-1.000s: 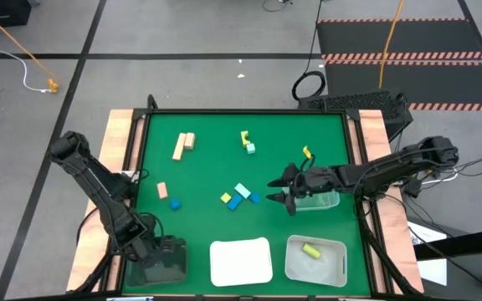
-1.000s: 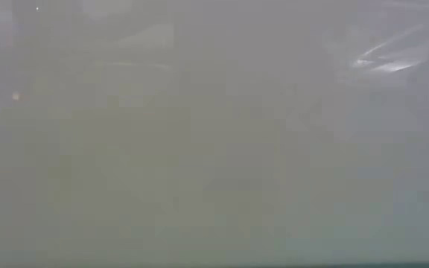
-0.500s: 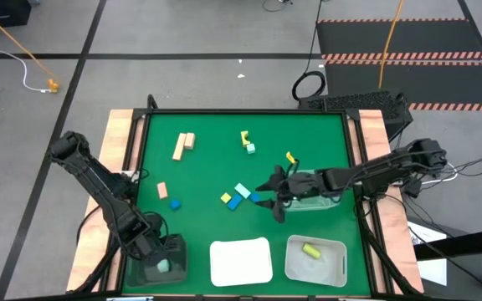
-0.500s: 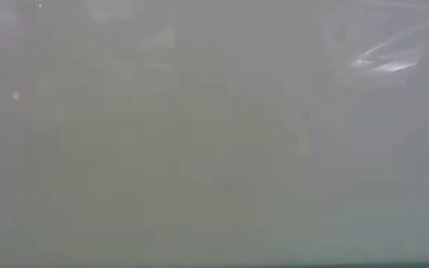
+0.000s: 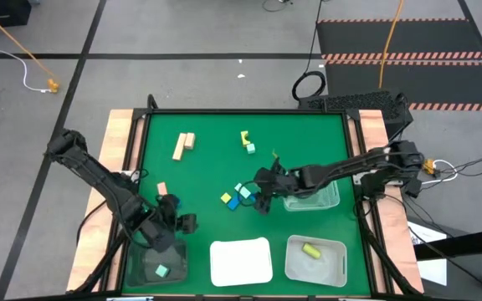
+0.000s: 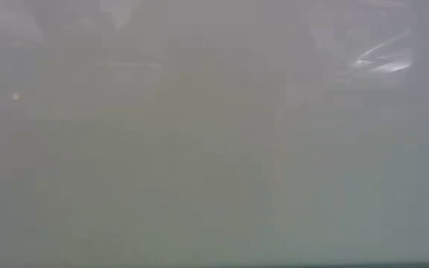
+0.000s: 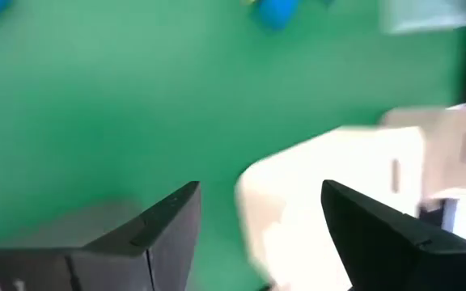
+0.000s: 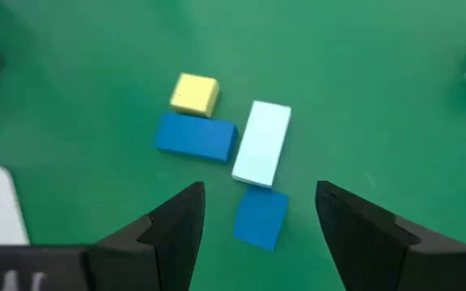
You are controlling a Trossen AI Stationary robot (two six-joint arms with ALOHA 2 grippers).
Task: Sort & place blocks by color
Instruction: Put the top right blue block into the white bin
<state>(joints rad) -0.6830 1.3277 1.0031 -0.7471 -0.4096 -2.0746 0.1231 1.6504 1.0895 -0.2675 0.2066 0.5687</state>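
Note:
In the high view my right gripper is open beside a cluster of blocks: a yellow cube, a blue bar, a mint bar and a blue cube. In the right wrist view its fingers stand on either side of the blue cube and touch nothing. My left gripper is open, just beyond the near-left clear bin, where a mint block lies. Two tan blocks, a yellow and mint pair, a tan block and a blue block rest on the green mat.
A white tray sits at the near edge. Right of it a clear tray holds a yellow cylinder. Another clear bin lies under my right arm. The low view shows only grey haze. The left wrist view shows the white tray.
My right gripper has moved toward the table's left, from over the clear bin to the cluster of blocks. My left gripper has drawn away from the near-left bin toward the table's middle, and a mint block now shows in that bin.

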